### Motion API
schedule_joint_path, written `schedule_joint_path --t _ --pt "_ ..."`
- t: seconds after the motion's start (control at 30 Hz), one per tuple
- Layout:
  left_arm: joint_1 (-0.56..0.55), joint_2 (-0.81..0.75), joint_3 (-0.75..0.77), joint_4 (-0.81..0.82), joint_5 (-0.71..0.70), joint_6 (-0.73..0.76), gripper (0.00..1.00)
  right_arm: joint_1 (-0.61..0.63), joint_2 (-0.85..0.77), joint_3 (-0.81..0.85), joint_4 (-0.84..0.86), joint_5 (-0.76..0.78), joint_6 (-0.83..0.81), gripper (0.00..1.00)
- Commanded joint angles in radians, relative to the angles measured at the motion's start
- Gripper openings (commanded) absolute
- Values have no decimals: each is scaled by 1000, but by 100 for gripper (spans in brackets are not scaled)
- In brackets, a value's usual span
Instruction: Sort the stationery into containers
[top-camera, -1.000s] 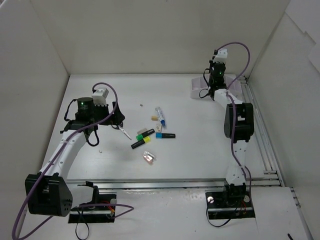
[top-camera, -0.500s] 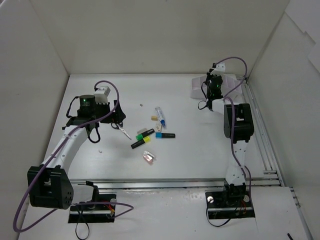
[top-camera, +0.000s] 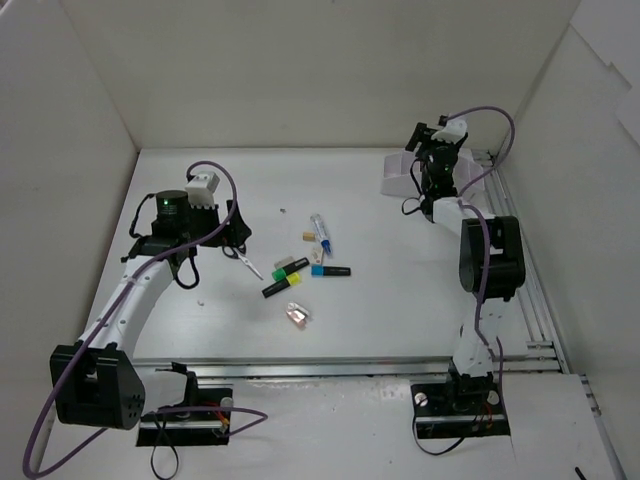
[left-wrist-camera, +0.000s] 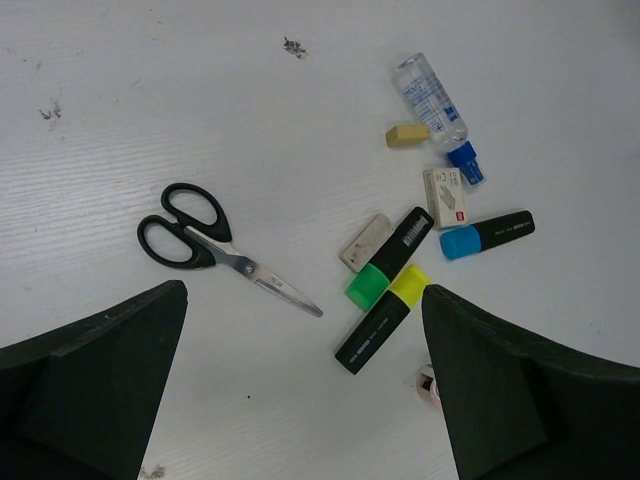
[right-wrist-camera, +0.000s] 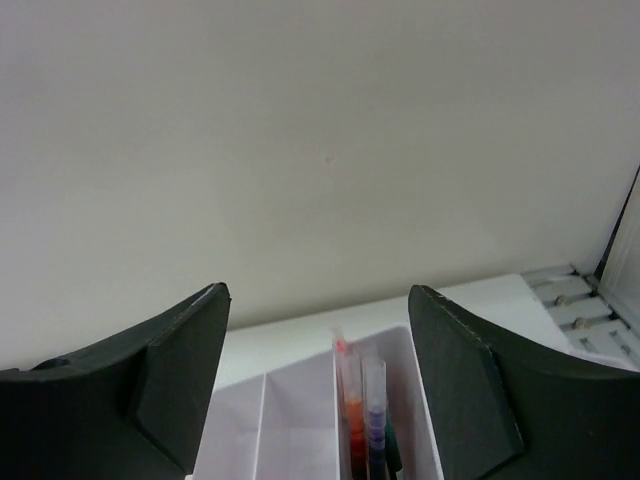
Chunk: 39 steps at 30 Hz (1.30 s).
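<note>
scissors flat, blades pointing lower-right

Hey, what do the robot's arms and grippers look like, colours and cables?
Both the left arm and the right arm have white links and black joint housings, with a purple cable looping along each. A small green light glows near the left wrist. The gripper fingers are matte black wedges.

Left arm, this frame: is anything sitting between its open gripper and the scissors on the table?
Nothing visible. In the left wrist view the scissors lie flat on bare table below the open left gripper, apart from the nearest items, a whitish eraser and the green-capped marker to their right.
</note>
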Motion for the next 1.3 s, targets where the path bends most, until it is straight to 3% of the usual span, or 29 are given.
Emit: schedule_joint_path --t 0.0,0.1,0.13,0.23,0.33,0.37,0.43,0.53,0.67,0.9,1.27 --pt "-19 -39 61 3 -8 8 100 12 -177 -18 107 -36 3 72" --pt "-53 -41 72 -34 -27 10 99 40 -283 -87 50 -99 -35 83" --pt "-53 -39 75 -52 -46 7 99 52 -314 -106 32 -114 -38 94" --pt "-93 -68 57 -74 -71 -9 99 83 -447 -179 -118 -212 -21 98" --pt "-124 -120 5 -85 -92 -35 99 112 -542 -111 -503 -422 -59 98" --pt "-124 -136 -9 -89 -102 -51 99 132 -552 -80 -759 -532 -190 98" --pt "-157 -182 -56 -111 -134 -71 100 216 -540 -13 -1053 -533 -368 98" --pt "-208 -229 -130 -102 -178 -127 99 337 -533 -47 -1184 -463 -467 98" --pt "-251 -266 -204 -99 -201 -196 99 423 -518 -132 -1188 -492 -474 98" --pt "-297 -317 -288 -92 -269 -272 99 543 -383 -136 -1200 -476 -446 98" --pt "-306 -272 -285 -86 -301 -249 99 592 -159 -63 -1212 -440 -429 91"
